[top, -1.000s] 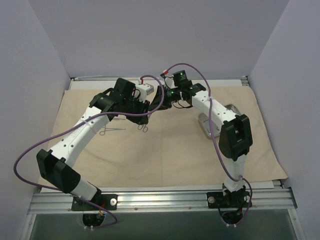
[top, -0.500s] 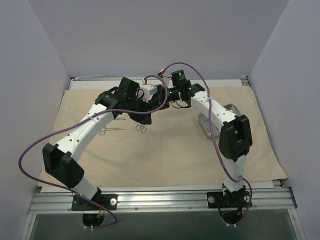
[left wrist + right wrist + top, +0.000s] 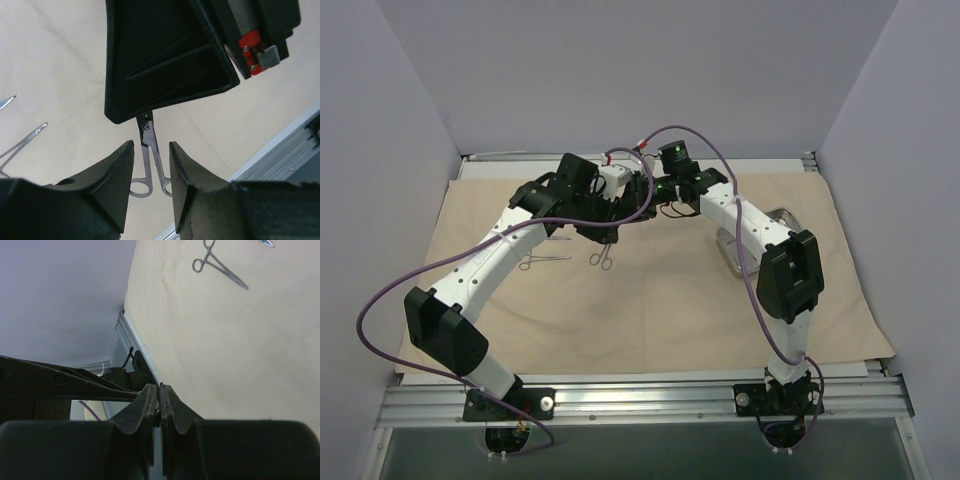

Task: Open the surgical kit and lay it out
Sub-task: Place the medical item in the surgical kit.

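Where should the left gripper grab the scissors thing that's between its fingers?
Grab the two straight shanks of the scissor-like instrument, just above the ring handles. The left gripper has open jaws on either side, so squeezing sideways should pinch the shanks together. The right gripper covers the tip end.

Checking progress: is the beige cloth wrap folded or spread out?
Spread out: the cloth wrap lies flat and open, with an instrument resting on it.

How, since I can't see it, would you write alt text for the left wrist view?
Steel scissors held by the right gripper pass through the open left gripper. Beige cloth lies beneath, with another instrument at the left edge.
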Robot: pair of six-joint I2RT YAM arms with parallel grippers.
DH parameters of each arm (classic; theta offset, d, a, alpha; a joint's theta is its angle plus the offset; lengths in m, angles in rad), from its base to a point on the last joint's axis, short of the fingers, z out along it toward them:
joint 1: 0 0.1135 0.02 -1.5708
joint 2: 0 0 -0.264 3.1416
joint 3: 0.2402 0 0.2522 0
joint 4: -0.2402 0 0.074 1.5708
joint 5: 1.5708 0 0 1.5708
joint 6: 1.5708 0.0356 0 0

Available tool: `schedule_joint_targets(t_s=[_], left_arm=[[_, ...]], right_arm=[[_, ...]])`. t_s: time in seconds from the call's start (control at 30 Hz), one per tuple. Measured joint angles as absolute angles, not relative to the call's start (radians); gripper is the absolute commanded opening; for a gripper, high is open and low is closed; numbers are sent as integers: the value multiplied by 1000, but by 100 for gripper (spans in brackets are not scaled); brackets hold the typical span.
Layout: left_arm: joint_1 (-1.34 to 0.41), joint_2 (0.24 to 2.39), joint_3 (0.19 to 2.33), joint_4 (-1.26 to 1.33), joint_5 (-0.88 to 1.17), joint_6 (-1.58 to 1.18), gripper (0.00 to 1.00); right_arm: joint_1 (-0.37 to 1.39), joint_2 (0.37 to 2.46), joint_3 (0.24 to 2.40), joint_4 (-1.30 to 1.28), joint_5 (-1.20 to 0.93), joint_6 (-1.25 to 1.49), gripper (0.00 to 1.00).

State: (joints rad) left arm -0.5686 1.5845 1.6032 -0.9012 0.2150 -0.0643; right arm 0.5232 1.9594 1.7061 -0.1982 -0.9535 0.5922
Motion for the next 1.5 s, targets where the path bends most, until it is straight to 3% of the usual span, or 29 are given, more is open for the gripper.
schedule_joint_targets(t_s=[0.2, 0.53, 0.63, 0.67, 0.73, 0.77, 0.8, 0.83, 0.93, 1.1, 1.33, 1.5], left_arm=[[-569, 1584, 1603, -901, 212, -59, 38], [-568, 1585, 1603, -901, 212, -40, 22], [-567, 1586, 1603, -901, 211, -40, 11], [-567, 1586, 1603, -901, 212, -39, 2], [-567, 1586, 1603, -901, 212, -39, 2], [-567, 1586, 1603, -900, 212, -39, 2], [-567, 1586, 1603, -900, 210, -39, 2], [-567, 1586, 1603, -900, 208, -38, 2], [-568, 1586, 1601, -908, 179, -23, 2], [-564, 1604, 1601, -909, 77, 36, 2], [-531, 1708, 1601, -911, -86, 179, 2], [-515, 1751, 1536, -906, -214, 304, 2]], right_arm=[[534, 1959, 1706, -198, -966, 589, 0], [538, 1959, 1706, -197, -978, 583, 0], [538, 1959, 1706, -196, -978, 582, 0], [538, 1959, 1706, -195, -977, 582, 0], [539, 1960, 1706, -194, -977, 581, 0], [539, 1959, 1706, -194, -977, 581, 2], [540, 1959, 1706, -193, -977, 581, 13], [540, 1960, 1706, -193, -978, 581, 37], [537, 1960, 1713, -212, -955, 571, 54], [460, 1953, 1719, -300, -864, 570, 56], [231, 1848, 1537, -433, -653, 528, 56], [256, 1715, 1367, -473, -588, 513, 55]])
